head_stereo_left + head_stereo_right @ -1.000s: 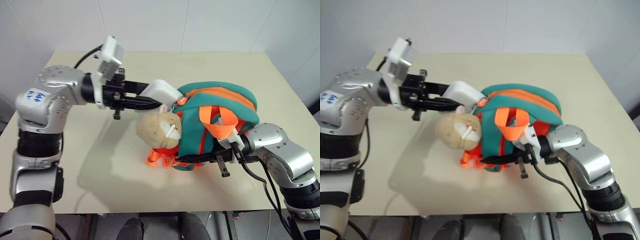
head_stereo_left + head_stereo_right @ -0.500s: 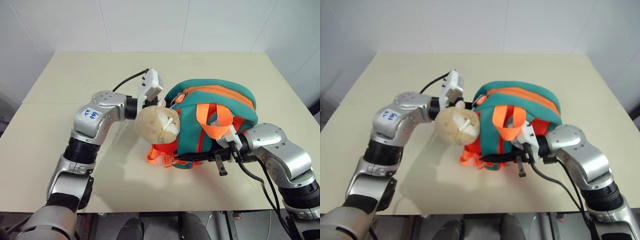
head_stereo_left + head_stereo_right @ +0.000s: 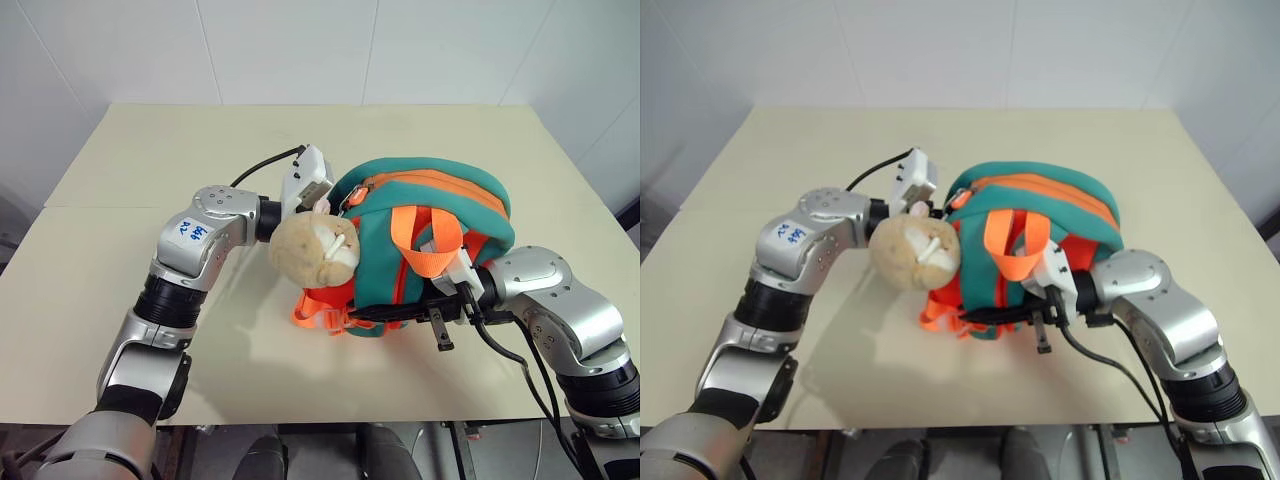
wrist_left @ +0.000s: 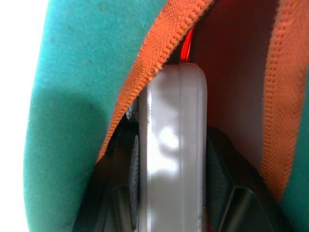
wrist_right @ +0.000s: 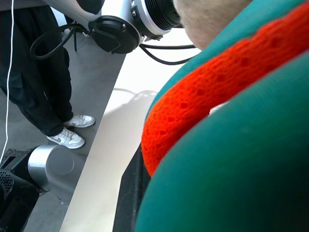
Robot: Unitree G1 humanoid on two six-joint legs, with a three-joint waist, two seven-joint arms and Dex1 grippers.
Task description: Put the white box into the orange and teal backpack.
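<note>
Insertion step: left claw [image 4: 169, 203] pinching slim white rounded box [image 4: 174, 140], inside orange-and-teal fabric backpack [image 3: 440, 215] (right claw [image 3: 400, 312] clamped on its edge). Next: release, withdraw.

A big cream table [image 3: 150, 150] holds the orange and teal backpack [image 3: 440, 215] near its middle, with a tan plush toy [image 3: 312, 252] at the backpack's nine o'clock side.
</note>
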